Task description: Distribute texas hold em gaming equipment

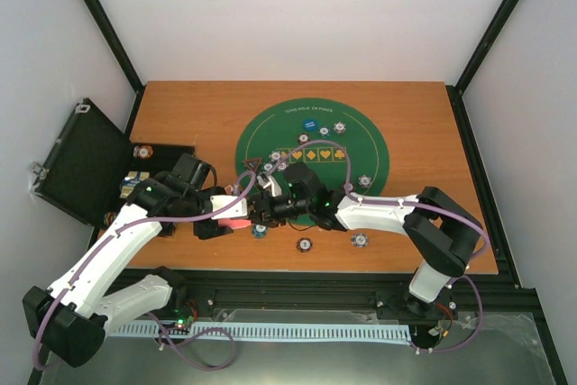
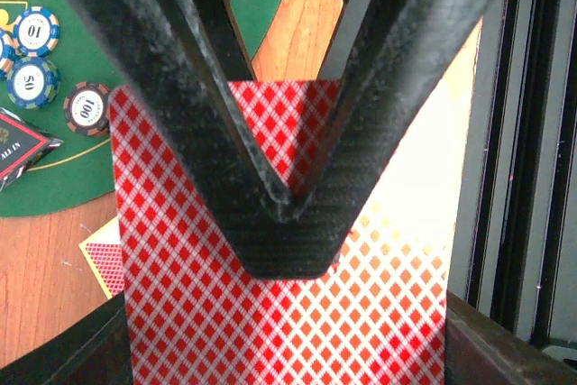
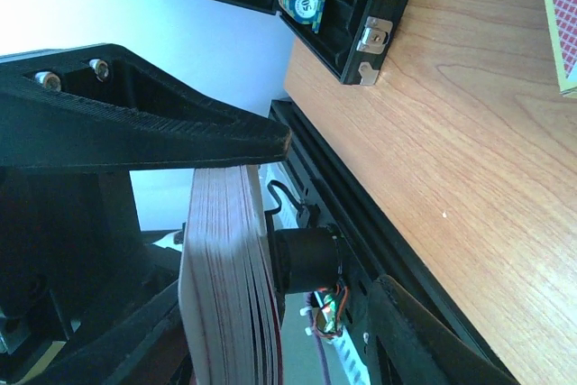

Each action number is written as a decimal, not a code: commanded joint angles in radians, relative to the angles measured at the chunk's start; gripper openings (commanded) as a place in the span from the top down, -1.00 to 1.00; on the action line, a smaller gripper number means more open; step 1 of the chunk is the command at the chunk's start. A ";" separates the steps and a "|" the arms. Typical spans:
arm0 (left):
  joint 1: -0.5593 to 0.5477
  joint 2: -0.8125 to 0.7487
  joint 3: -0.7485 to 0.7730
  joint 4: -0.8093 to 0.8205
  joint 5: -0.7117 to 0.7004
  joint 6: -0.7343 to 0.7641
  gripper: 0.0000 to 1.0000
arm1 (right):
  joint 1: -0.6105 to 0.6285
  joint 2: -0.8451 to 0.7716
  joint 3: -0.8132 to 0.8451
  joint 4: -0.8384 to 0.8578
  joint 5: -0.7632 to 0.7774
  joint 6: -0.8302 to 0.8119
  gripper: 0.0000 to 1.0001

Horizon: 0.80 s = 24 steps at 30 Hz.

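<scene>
My left gripper holds a deck of red-backed playing cards point(image 3: 221, 295) by its edges at the mat's near left rim; in the right wrist view the deck stands edge-on under the upper finger point(image 3: 180, 132). My right gripper point(image 2: 288, 209) is closing on the deck. Striped poker chips point(image 2: 88, 107) and the black red-edged triangle marker point(image 2: 18, 146) lie on the green mat point(image 2: 54, 187). One red-backed card point(image 2: 104, 263) lies on the wood. A blue button disc point(image 1: 309, 123) sits on the mat's far side.
The black hinged case point(image 1: 86, 164) lies open at the table's left edge with a chip stack point(image 3: 300, 2) inside. More chips point(image 1: 360, 241) are scattered along the near side of the round mat point(image 1: 361, 146). The black frame rail point(image 3: 361, 214) runs along the table's near edge.
</scene>
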State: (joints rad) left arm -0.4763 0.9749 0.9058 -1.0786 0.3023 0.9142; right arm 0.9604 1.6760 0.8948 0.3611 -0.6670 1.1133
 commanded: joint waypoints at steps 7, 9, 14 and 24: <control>-0.010 -0.004 0.035 0.014 -0.017 0.027 0.67 | -0.044 -0.065 -0.039 -0.132 0.036 -0.050 0.18; -0.010 -0.003 0.022 0.025 -0.026 0.029 0.71 | -0.047 -0.084 -0.033 -0.147 0.040 -0.057 0.20; -0.010 -0.008 -0.012 0.069 -0.039 0.018 0.79 | -0.049 -0.117 -0.018 -0.175 0.051 -0.058 0.36; -0.010 0.015 -0.043 0.092 -0.073 0.015 0.80 | -0.058 -0.165 -0.020 -0.167 0.055 -0.038 0.93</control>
State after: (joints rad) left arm -0.4763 0.9894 0.8635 -1.0214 0.2398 0.9150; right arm 0.9150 1.5513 0.8780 0.1970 -0.6201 1.0695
